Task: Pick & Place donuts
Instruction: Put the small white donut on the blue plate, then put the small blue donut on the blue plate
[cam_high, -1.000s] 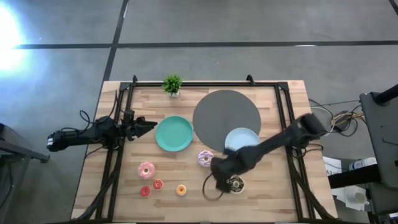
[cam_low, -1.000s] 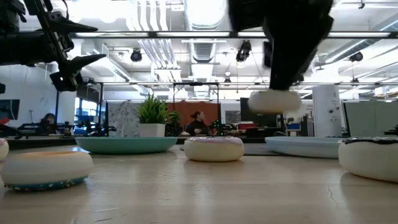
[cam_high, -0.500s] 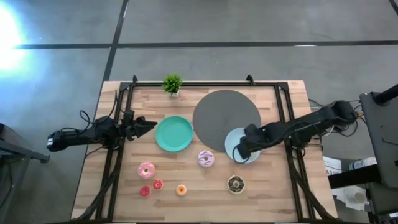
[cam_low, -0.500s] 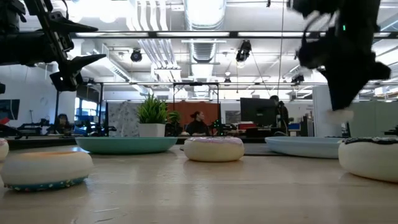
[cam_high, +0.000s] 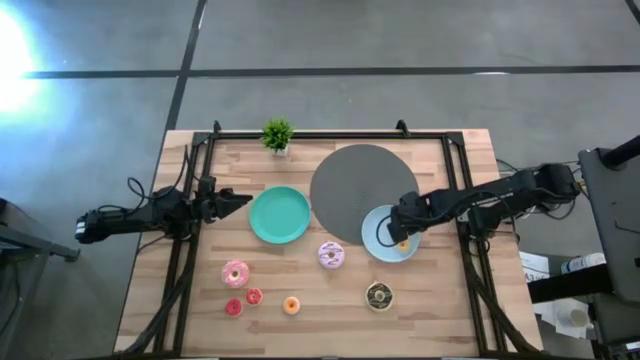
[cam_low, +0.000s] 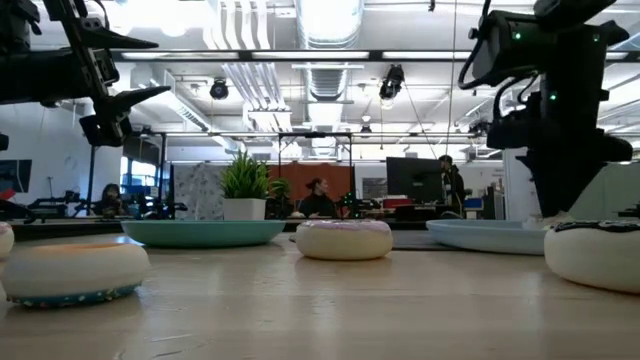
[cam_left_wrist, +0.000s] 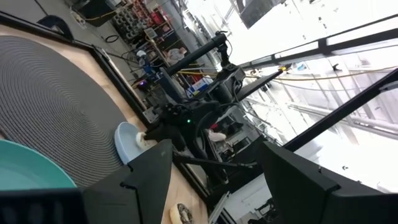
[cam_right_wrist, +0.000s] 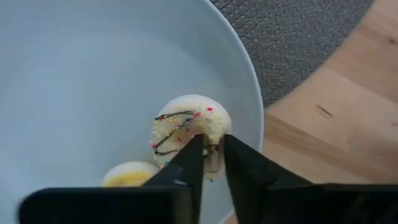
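Over the pale blue plate (cam_high: 378, 236) the right gripper (cam_right_wrist: 208, 163) is letting go of a cream donut (cam_right_wrist: 189, 132) beside a yellow donut (cam_right_wrist: 127, 173), while the left gripper (cam_high: 243, 201) idles open and six donuts wait on the table (cam_high: 440, 310).

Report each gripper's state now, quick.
Left gripper: open, holding nothing, beside the teal plate.
Right gripper: opening, releasing the cream donut, over the pale blue plate.

Pale blue plate (cam_right_wrist: 74, 74) looks smooth, glossy plastic; the grey disc (cam_right_wrist: 298, 37) is rough, woven-looking (ribbed rings), and the table (cam_high: 440, 310) is matt planked wood.
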